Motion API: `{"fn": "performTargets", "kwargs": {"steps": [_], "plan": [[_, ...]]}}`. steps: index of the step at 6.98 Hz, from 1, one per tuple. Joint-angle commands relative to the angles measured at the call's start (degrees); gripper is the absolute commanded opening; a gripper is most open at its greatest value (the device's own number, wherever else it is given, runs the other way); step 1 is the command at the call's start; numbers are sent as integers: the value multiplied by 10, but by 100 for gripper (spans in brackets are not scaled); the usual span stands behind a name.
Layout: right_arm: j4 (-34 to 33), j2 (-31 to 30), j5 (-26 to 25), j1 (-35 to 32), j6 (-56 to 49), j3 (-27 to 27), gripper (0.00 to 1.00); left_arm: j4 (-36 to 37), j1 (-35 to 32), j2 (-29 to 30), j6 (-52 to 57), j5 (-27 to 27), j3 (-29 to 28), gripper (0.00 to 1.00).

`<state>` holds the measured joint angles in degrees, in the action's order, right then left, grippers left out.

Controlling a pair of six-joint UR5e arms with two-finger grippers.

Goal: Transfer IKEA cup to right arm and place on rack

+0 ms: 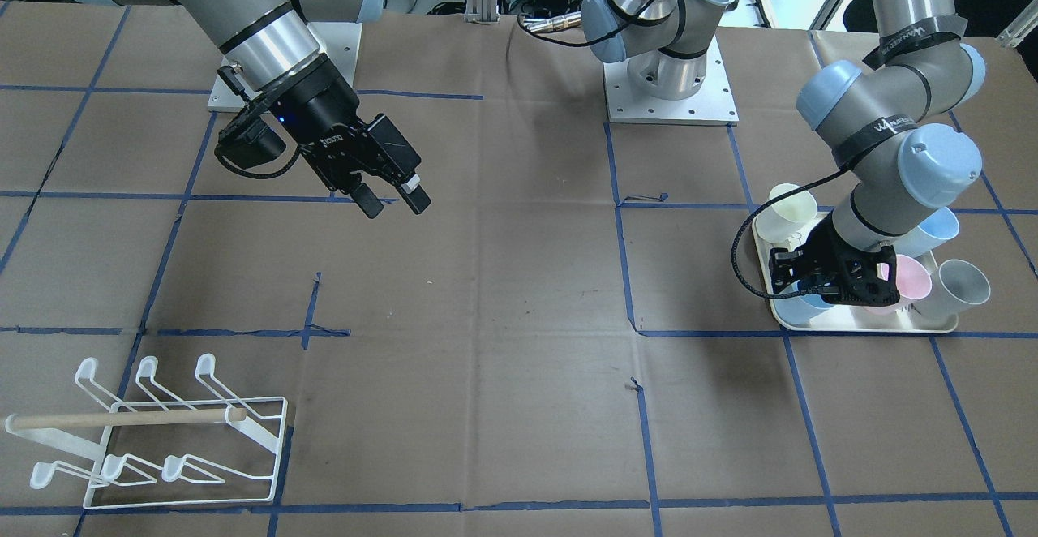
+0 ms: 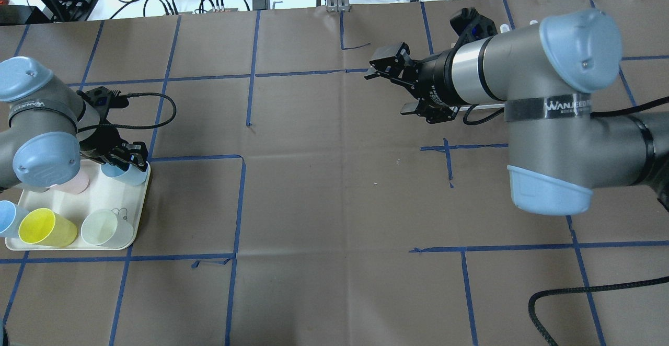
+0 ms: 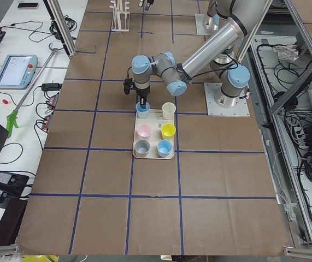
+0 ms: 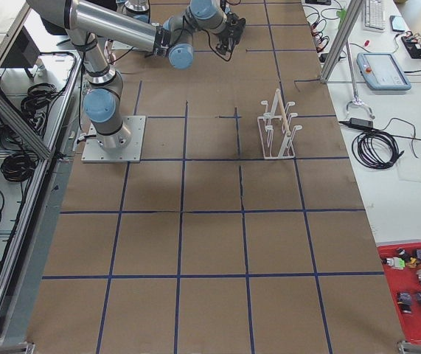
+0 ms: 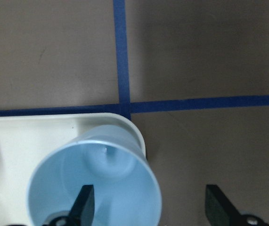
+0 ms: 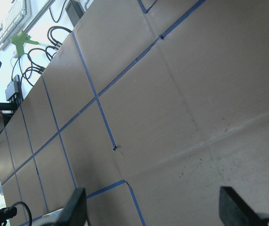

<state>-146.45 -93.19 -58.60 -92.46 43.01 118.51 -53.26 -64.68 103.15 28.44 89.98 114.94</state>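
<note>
At the tray (image 5: 26, 136) corner beside the blue tape cross stands the light blue cup (image 5: 94, 181), upright and mouth up; I judge it to be the cup selected for transfer. My left jaws are released and straddle its wall. One finger (image 5: 84, 203) hangs inside the mouth and the other finger (image 5: 216, 203) hangs outside, over bare worktop (image 5: 209, 56). Nothing is clamped yet. Hazard 1: if the wall is not centred between the fingers at closing, the finger that lands first would shove the cup across the tray, and a thin pinch at the rim may tilt or slip. Hazard 2: the cup sits right against the tray lip, so a low outer finger could catch that lip and drag the tray, disturbing the pink cup (image 2: 73, 181) just beside it. Hazard 3: a rim grip leaves only the body or base for my right jaws, which hang spread and empty above the worktop, well apart, so a misaligned hand-over could drop the cup. Hazard 4: the rack (image 1: 150, 418) stands far across the worktop, and its upturned prongs probably need a mouth-down cup, so a wrong orientation at hand-over would block hanging.
</note>
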Motion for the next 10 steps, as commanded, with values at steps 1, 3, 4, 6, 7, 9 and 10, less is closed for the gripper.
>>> {"fn": "performTargets", "kwargs": {"steps": [1,3,4,6,7,9,10], "plan": [[-35,0,8,0,52,18,100,0,0,-6,0,0,-8,0],[-60,4,8,0,111,21,99,-121,-7,-46,-2,-1,-81,0],[-99,14,11,0,133,30,99,-212,-10,-67,-3,0,-138,0],[-160,20,14,0,173,51,99,-362,-31,-80,-6,1,-251,0],[-168,21,14,0,191,51,99,-392,-48,-79,-8,3,-282,0],[-280,27,15,-1,292,52,100,-343,-66,-53,-15,-8,-282,0],[-325,40,23,0,300,52,100,-320,-94,-45,-15,-12,-283,0]]}}
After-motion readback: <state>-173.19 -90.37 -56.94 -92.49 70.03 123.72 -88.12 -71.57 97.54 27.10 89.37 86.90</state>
